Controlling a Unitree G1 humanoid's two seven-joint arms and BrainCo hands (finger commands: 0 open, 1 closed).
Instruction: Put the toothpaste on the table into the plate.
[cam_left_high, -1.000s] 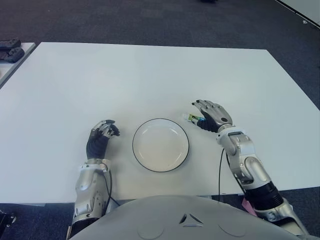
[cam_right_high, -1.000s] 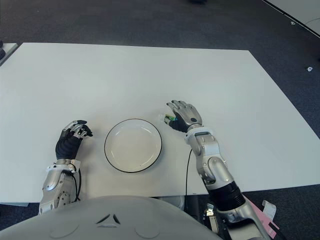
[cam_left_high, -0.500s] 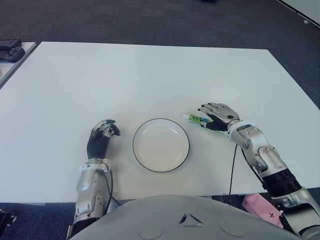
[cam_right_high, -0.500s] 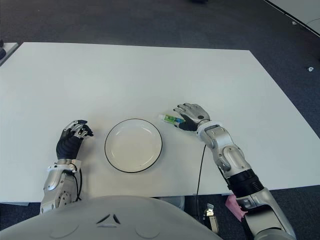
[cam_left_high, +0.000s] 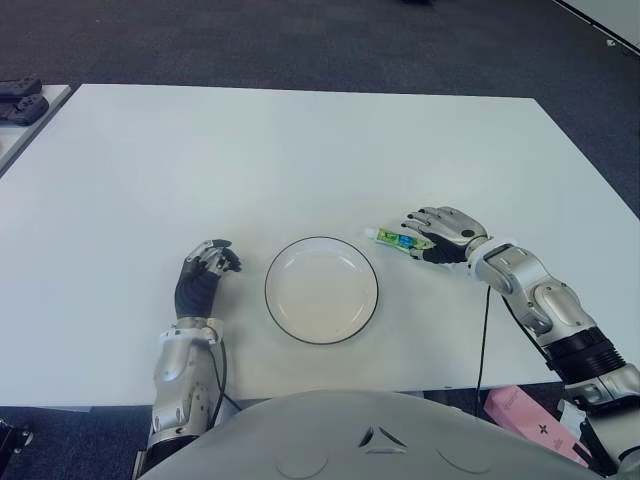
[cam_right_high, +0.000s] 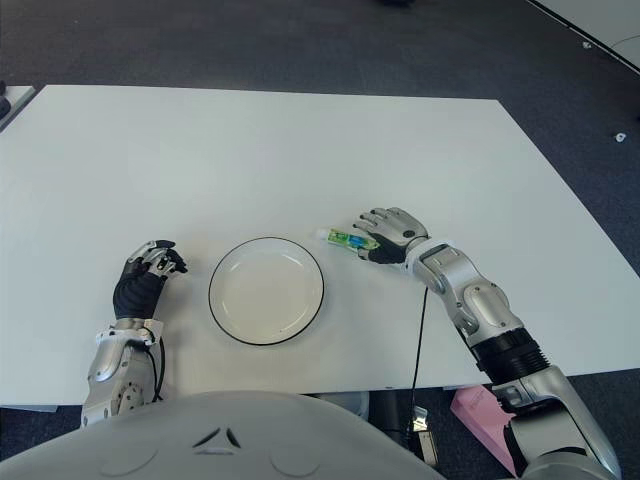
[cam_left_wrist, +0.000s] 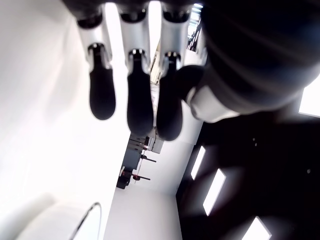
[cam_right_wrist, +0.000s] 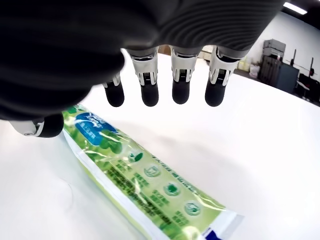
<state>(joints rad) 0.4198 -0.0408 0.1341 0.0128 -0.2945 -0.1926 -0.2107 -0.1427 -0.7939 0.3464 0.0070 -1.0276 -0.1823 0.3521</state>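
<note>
A green and white toothpaste tube (cam_left_high: 390, 238) lies flat on the white table (cam_left_high: 300, 150), just right of the plate's far rim. The white plate (cam_left_high: 321, 290) with a dark rim sits near the table's front edge and holds nothing. My right hand (cam_left_high: 419, 238) hovers over the tube's right end. In the right wrist view its fingers (cam_right_wrist: 181, 92) arch a little above the tube (cam_right_wrist: 150, 182) with the thumb beside it, not closed on it. My left hand (cam_left_high: 205, 270) shows left of the plate, fingers curled, holding nothing.
Dark objects (cam_left_high: 20, 100) lie on a neighbouring table at the far left. A pink item (cam_left_high: 525, 412) sits on the floor at the lower right. Dark carpet surrounds the table. Its front edge runs just below the plate.
My right forearm has swung out to the right and the hand has turned to reach the tube from that side, uncovering more of it. The left hand has not moved.
</note>
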